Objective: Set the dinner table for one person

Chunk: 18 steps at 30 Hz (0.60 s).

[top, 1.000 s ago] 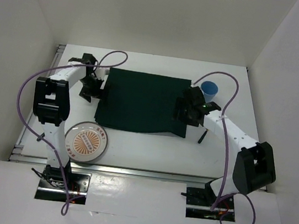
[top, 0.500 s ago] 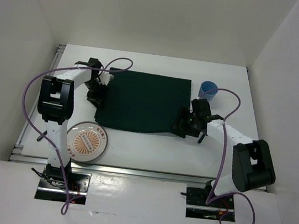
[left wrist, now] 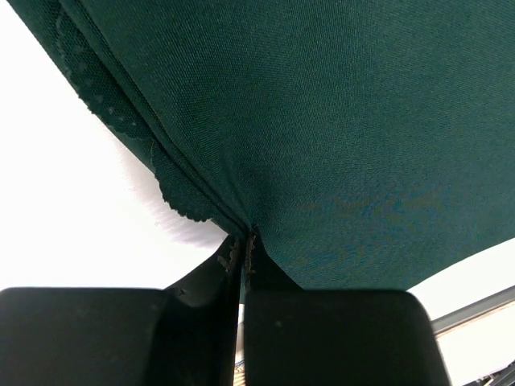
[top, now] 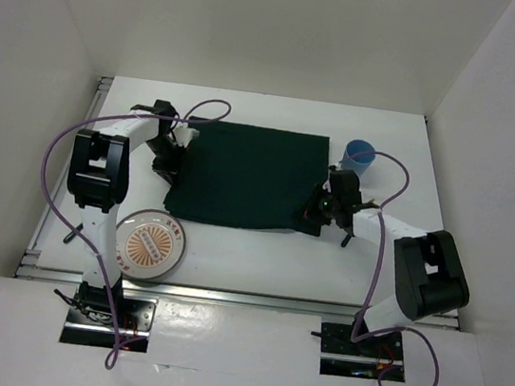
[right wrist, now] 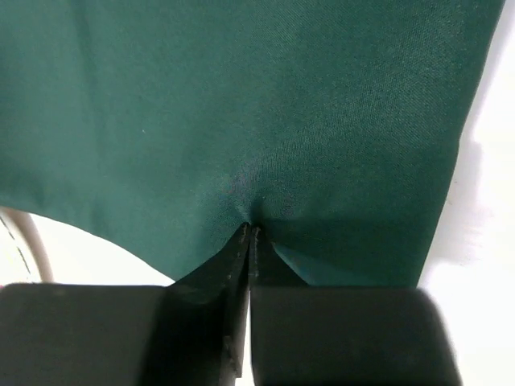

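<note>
Jaws both clench ends of mat [top: 245,177] lying lengthwise left-right on dinner table [top: 258,260].

green mat [top: 245,177] centre | blue cup [top: 360,154] far-right | patterned plate [top: 148,244] near-left

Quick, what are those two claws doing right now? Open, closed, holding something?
Left gripper: closed, pinching the edge of the mat.
Right gripper: closed, pinching the mat's opposite edge.

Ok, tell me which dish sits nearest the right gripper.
The blue cup, just beyond the right gripper beside the mat; the plate lies far off, near-left.
</note>
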Motion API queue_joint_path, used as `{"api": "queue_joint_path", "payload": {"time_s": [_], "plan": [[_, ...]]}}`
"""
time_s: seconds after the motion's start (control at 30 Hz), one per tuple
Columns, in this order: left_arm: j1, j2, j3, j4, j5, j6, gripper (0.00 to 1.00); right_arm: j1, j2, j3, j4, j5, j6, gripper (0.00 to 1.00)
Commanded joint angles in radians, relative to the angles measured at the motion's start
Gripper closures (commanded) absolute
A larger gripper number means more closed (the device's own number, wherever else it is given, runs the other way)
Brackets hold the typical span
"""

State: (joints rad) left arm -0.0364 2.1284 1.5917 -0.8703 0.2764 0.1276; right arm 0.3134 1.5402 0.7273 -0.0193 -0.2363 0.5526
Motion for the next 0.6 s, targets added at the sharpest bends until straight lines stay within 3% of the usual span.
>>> {"api": "queue_joint_path", "payload": {"time_s": [0.0, 0.2, 0.4, 0.57], "plan": [[-0.013, 0.038, -0.009, 0.016, 0.001, 0.024, 1.0, -0.007, -0.057, 0.053, 0.039, 0.038, -0.013, 1.0], [-0.003, 0.015, 0.045, 0.007, -0.011, 0.033, 1.0, 0.107, -0.034, 0.23, -0.019, 0.06, -0.086, 1.0], [0.006, 0.015, 0.094, -0.012, -0.029, 0.024, 1.0, 0.142, 0.037, 0.296, 0.002, 0.042, -0.095, 1.0], [0.006, 0.015, 0.105, -0.012, -0.039, 0.024, 1.0, 0.131, 0.087, 0.371, -0.168, 0.113, -0.105, 1.0]]}}
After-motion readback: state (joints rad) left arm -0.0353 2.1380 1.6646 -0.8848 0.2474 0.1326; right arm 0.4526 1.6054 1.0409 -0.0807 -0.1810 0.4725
